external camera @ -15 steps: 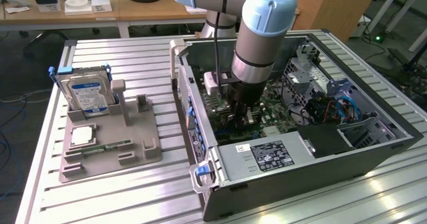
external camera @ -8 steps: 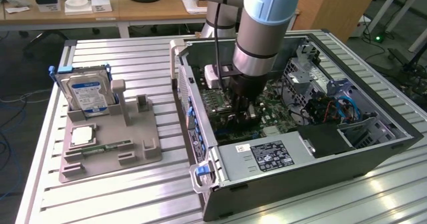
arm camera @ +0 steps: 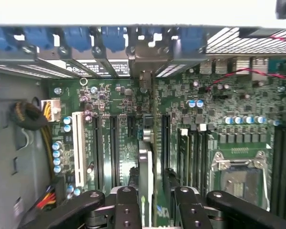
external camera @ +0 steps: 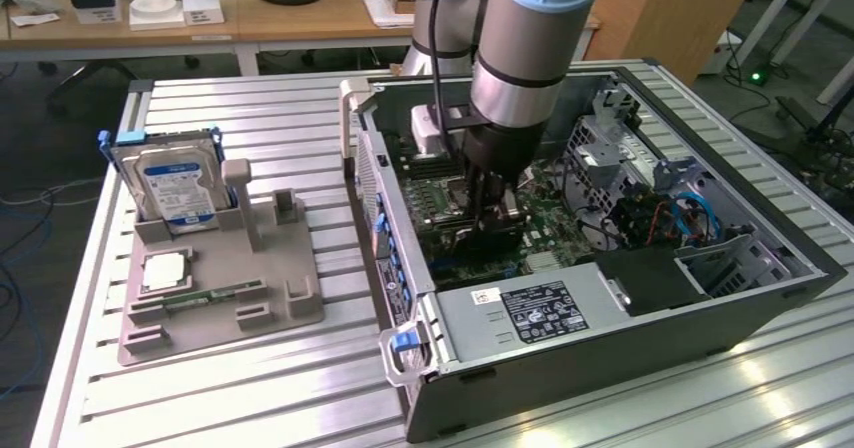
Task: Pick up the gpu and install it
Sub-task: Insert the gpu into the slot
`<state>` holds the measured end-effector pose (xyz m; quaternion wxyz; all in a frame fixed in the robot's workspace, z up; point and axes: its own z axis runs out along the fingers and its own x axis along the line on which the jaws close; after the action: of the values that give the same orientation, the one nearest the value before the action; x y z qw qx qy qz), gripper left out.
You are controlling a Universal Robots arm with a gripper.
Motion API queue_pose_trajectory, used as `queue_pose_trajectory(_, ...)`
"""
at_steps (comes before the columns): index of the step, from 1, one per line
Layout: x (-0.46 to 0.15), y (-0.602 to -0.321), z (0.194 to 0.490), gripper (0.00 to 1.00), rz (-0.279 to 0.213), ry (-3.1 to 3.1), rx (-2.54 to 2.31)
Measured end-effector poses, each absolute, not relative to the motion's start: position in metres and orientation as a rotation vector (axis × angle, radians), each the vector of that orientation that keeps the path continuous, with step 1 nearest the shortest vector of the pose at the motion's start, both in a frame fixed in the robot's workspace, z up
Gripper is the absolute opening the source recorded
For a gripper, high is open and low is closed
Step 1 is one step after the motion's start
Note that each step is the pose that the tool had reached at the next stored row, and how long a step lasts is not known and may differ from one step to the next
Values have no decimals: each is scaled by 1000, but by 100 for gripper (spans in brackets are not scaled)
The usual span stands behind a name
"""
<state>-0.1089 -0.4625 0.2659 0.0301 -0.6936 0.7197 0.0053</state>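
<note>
Pinching the gpu [arm camera: 144,167] edge-on over the motherboard [arm camera: 114,124], jaws inside case [external camera: 747,308], slatted metal table [external camera: 240,388], desks behind.

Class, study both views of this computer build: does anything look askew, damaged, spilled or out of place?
Nothing stands out. The gpu stands upright on edge between the gripper jaws, lined up with the motherboard slots inside the open case. The hard drive sits upright in its holder.

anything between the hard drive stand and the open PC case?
Nothing: in the exterior view only bare slatted table separates the stand, holding the hard drive, from the case.
</note>
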Motion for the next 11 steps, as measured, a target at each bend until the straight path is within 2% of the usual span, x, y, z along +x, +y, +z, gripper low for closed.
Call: queue_pose_trajectory(11,-109,-462,278,33,8,2215,-2134)
